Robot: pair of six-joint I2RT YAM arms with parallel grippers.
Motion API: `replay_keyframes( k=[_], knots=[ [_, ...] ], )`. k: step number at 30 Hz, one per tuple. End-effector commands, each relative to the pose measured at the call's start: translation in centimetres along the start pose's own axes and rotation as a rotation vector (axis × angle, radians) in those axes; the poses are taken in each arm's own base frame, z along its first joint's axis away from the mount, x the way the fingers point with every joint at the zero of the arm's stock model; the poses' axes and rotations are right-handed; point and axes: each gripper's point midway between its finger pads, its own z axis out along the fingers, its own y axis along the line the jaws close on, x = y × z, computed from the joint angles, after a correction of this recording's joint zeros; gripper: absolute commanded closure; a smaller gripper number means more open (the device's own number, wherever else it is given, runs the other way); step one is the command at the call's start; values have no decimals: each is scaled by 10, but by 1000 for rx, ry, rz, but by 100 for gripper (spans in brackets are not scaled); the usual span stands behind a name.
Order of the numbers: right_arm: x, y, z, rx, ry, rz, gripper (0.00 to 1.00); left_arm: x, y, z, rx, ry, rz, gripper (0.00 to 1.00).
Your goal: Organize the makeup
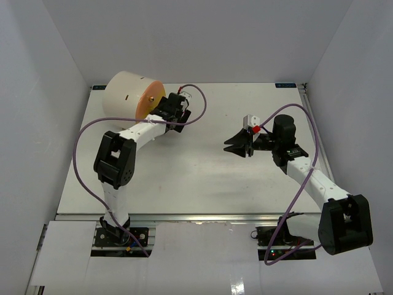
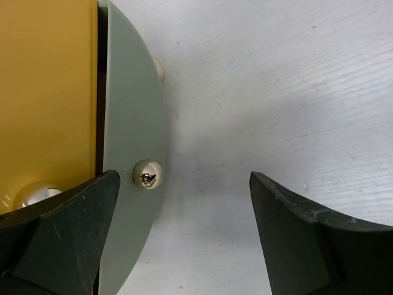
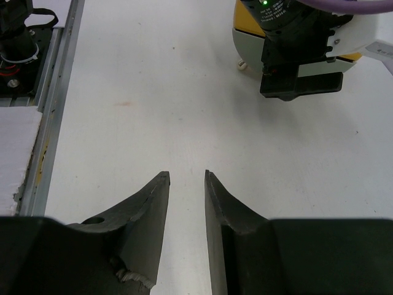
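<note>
No makeup shows in any view: no bottles, jars, compact or pads. My left gripper [image 1: 161, 112] is open at the orange-yellow front [image 1: 150, 101] of the large cream cylinder [image 1: 123, 92]. In the left wrist view the jaws [image 2: 184, 178] stand wide apart. A silver knob [image 2: 148, 173] on a grey-green curved drawer front [image 2: 132, 104] sits just inside the left finger, not gripped. My right gripper [image 1: 226, 145] hovers over the table's middle. Its jaws [image 3: 186, 175] are a narrow gap apart and hold nothing.
A second silver knob [image 2: 34, 193] shows on the orange drawer front [image 2: 49, 92]. The right wrist view shows the left arm's wrist [image 3: 301, 49] in front of the cylinder [image 3: 245, 40]. The table's near rail [image 3: 55, 92] runs at the left. Grey walls enclose the table.
</note>
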Motion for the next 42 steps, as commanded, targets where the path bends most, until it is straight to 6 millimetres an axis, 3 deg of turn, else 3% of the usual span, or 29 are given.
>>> replay_keyframes(
  k=[1, 3, 5, 8, 11, 16, 22, 25, 29, 32, 35, 39, 42],
  knots=[
    [-9, 0, -2, -10, -27, -38, 64, -62, 6, -62, 101, -216, -107, 3],
    [-8, 0, -2, -10, -27, -36, 64, -62, -8, -71, 176, -242, -120, 6],
    [-7, -1, -3, -8, -26, -35, 64, -56, -18, -74, 219, -247, -141, 19],
    [-6, -3, -4, -1, -25, -31, 63, -33, -23, -57, 186, -195, -132, 46],
    [-7, -4, -6, 5, -26, -35, 63, -14, -24, -34, 126, -130, -97, 48],
    [-7, -8, -10, 24, -28, -33, 63, 7, -20, 2, 14, -41, -62, 43],
    [-6, -10, -12, 33, -27, -25, 63, 9, -2, 21, -74, -7, -90, 27],
    [-6, -11, -12, 37, -27, -22, 63, 14, 8, 28, -109, 14, -100, 15],
    [-5, -13, -14, 46, -26, -21, 63, 18, 14, 33, -111, 30, -102, 7],
    [-5, -14, -16, 52, -26, -19, 63, 11, 13, 24, -78, 11, -118, 7],
    [-5, -16, -18, 61, -25, -19, 63, 0, -5, 9, 48, -24, -146, 7],
    [1, -28, -23, 123, 5, 4, 54, -27, -30, -42, 226, -122, -161, 5],
    [6, -47, -32, 234, 40, 94, 19, -50, -46, -100, 446, -223, -283, 2]
  ],
)
